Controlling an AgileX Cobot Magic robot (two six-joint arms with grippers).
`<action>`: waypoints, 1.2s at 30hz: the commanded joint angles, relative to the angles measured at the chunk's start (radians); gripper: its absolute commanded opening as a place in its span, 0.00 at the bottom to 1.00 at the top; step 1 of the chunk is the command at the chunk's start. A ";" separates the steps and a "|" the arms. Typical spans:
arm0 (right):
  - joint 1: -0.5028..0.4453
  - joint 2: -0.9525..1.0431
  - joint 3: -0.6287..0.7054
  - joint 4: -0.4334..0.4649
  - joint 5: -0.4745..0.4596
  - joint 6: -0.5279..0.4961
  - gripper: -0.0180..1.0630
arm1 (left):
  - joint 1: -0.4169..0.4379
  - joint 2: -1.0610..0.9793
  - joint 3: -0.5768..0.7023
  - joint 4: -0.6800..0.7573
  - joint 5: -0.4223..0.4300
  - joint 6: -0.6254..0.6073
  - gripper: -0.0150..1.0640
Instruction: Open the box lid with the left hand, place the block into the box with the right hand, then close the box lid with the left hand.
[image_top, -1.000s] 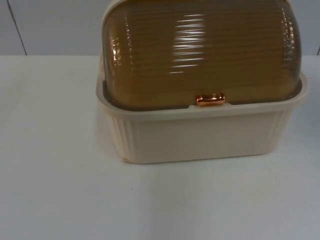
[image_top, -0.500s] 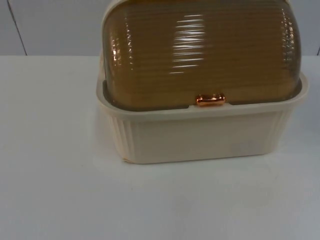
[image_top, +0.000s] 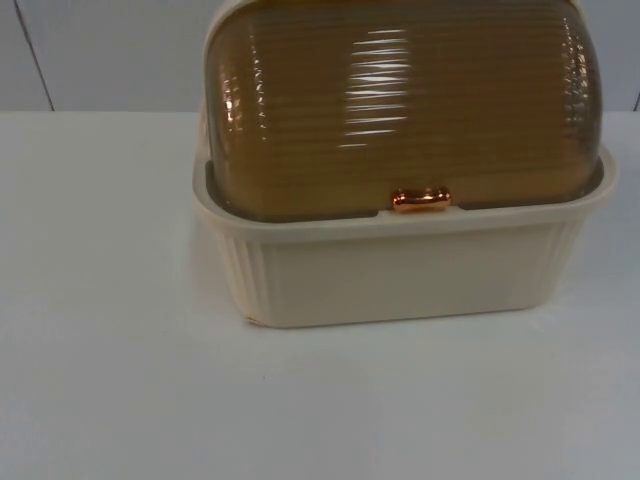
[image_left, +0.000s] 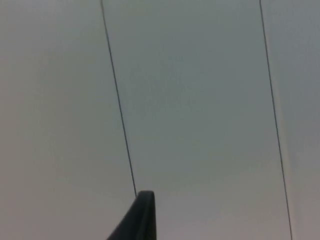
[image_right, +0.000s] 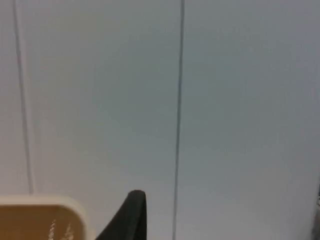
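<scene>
In the top view a cream ribbed box (image_top: 400, 272) stands on the white table, right of centre. Its amber see-through domed lid (image_top: 400, 100) is down, with the front edge resting on the box rim. A small copper handle (image_top: 421, 199) sits at the middle of that front edge. My left gripper (image_left: 141, 220) is held up away from the box, facing the grey partition wall. My right gripper (image_right: 131, 216) also faces the wall, with a corner of the box and its amber lid (image_right: 42, 220) close beside it.
White table top (image_top: 120, 380) spreads in front of and to the left of the box. The grey partition wall (image_top: 100, 50) with thin vertical seams closes the back, and the wall (image_left: 200, 100) also shows in the left wrist view.
</scene>
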 joint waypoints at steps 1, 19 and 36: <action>0.009 0.000 -0.017 0.057 0.034 -0.050 0.98 | 0.003 0.000 -0.008 -0.019 0.015 -0.001 0.96; 0.079 0.000 0.102 0.157 0.145 -0.085 0.98 | -0.010 0.000 0.128 -0.083 0.117 0.010 0.96; 0.079 0.000 0.397 0.158 0.200 -0.053 0.98 | -0.063 0.000 0.371 -0.020 0.369 -0.044 0.96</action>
